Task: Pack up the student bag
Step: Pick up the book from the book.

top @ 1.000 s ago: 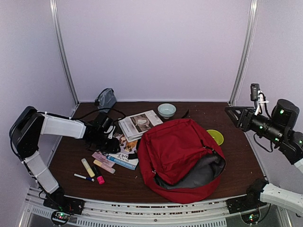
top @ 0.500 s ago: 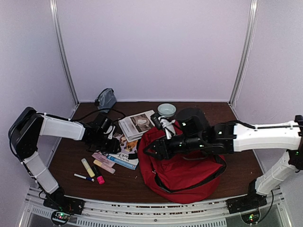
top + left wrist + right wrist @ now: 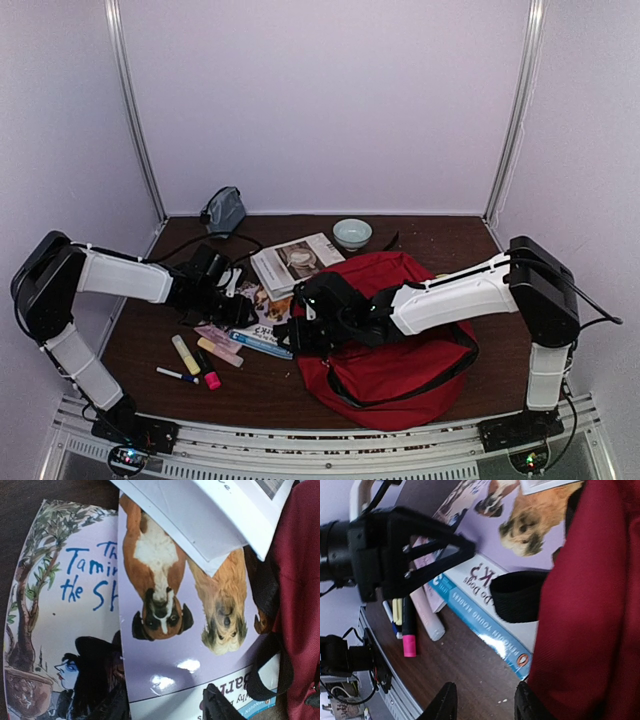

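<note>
The student bag point(image 3: 400, 345), a large red backpack, lies at the table's middle right, its opening facing the near right. My right arm reaches across it. My right gripper point(image 3: 300, 336) point(image 3: 485, 705) is open above bare table at the bag's left edge point(image 3: 590, 605), beside a black strap point(image 3: 517, 595). My left gripper point(image 3: 236, 306) point(image 3: 162, 707) is open low over a dog-cover book point(image 3: 165, 605) point(image 3: 265, 322), holding nothing. That book lies partly over a "Taming" book point(image 3: 65, 605) and under a white book point(image 3: 295, 262) point(image 3: 215, 515).
Highlighters point(image 3: 186, 353) point(image 3: 409, 640), a pen point(image 3: 175, 374) and pink sticks point(image 3: 218, 340) lie near the left front. At the back stand a pale bowl point(image 3: 352, 233) and a grey-blue pouch point(image 3: 225, 210). A cable point(image 3: 200, 240) trails behind the left arm.
My right arm has swung from the far right across the bag down to its left edge, its jaws narrowing. The left gripper has barely shifted over the books.
</note>
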Controlling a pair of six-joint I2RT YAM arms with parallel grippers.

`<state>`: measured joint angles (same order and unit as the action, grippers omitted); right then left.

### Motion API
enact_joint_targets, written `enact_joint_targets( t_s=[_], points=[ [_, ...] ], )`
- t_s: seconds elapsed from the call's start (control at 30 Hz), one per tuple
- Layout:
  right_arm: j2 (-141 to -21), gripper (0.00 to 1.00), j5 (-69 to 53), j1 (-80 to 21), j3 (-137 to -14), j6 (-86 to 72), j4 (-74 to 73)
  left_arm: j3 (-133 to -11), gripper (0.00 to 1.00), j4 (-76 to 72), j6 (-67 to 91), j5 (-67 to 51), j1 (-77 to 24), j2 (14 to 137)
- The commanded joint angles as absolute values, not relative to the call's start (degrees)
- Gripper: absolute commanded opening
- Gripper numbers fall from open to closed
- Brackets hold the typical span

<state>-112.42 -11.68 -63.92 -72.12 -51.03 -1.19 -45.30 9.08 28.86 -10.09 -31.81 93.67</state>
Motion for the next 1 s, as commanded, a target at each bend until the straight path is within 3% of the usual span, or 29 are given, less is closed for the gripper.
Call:
enact_joint_targets(
  t_s=[0.0,0.27,0.67,0.77,0.97],
  points=[
    [-110.55,0.41,-4.98,-61.40,-67.24,-55.03,1.66,-42.41,0.54,11.98,29.73,-18.53,-32.79,93.52],
    [-117.98,0.41,-7.79,-59.06,-71.37,-52.69,-1.40,-39.93,0.63,7.44,33.06,-20.54,-32.76,94.62],
    [-125.55,0.42,-17.58,-57.22,-79.00,-48.51,-2.17,-42.34,0.64,-4.60,42.13,-25.74,-34.66,99.86],
    [-124.57,0.42,-18.38,-56.87,-79.06,-47.45,-2.63,-40.20,0.57,-8.86,45.46,-26.44,-34.80,96.78],
    [-122.63,0.42,-19.13,-56.53,-75.06,-48.40,1.50,-37.72,0.27,-7.66,45.81,-24.42,-34.78,87.03]
  ],
)
